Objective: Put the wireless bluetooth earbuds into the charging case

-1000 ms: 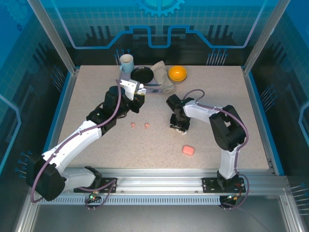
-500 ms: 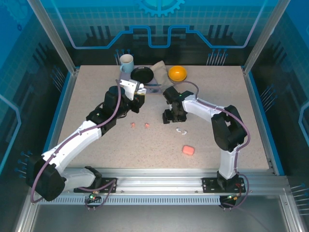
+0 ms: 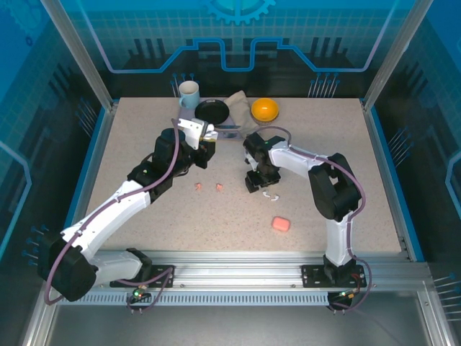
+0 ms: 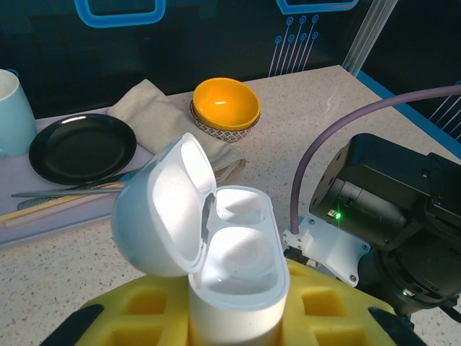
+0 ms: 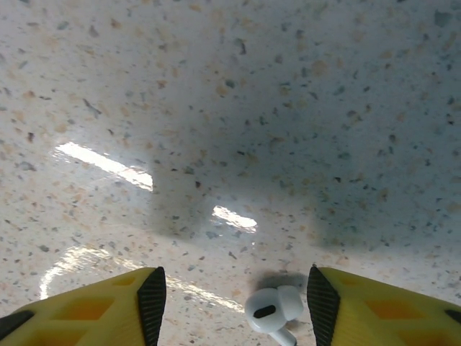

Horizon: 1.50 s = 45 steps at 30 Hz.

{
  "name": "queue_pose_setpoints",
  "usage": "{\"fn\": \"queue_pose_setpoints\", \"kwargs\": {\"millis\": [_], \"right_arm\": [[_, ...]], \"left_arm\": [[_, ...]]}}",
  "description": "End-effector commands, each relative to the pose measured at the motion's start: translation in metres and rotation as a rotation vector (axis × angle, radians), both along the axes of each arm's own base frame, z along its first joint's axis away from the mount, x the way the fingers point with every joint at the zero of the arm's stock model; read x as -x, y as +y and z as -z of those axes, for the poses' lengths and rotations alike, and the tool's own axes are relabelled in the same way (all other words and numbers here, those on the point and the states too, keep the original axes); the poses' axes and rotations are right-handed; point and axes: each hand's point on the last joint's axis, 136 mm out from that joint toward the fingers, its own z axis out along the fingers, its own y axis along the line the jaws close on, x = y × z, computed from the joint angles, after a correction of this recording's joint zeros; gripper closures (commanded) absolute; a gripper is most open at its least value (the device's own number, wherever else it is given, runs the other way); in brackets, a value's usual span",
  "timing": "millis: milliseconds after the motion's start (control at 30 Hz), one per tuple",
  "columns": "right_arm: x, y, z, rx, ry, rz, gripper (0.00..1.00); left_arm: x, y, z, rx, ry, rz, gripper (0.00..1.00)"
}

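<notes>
Our left gripper clamps the open charging case; our right gripper hangs jaws apart over a white earbud on the table — we should centre, lower, then close gently.

Top view looks down from behind; left wrist faces the far orange bowl, shared overhead; right wrist hugs the tabletop, probably mid-table.

A robot lab cell: aluminium frame, blue circuit-print walls.
</notes>
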Motion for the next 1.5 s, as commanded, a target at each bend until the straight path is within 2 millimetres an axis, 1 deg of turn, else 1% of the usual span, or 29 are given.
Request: {"fn": "queue_pose_setpoints", "kwargs": {"millis": [0,433,667,967,1167,1467], "right_arm": [[0.009,-0.014,0.004,0.038,0.033,0.02,0.43],[0.021,-0.02,0.012,0.047,0.071,0.016,0.46],[0.02,-0.021,0.016,0.06,0.072,0.014,0.5],[0.013,-0.022,0.018,0.074,0.065,0.01,0.54],[0.013,-0.023,0.018,0.077,0.07,0.012,0.58],[0.012,-0.021,0.021,0.075,0.076,0.028,0.58]], "left_arm": [[0.001,0.002,-0.013,0.016,-0.035,0.01,1.0],[-0.001,0.001,-0.016,0.016,-0.039,0.012,1.0],[-0.002,0.0,-0.015,0.018,-0.038,0.012,1.0],[-0.002,0.0,-0.014,0.018,-0.037,0.012,1.0],[-0.002,-0.001,-0.015,0.021,-0.038,0.014,1.0],[-0.002,-0.002,-0.014,0.021,-0.036,0.017,1.0]]}}
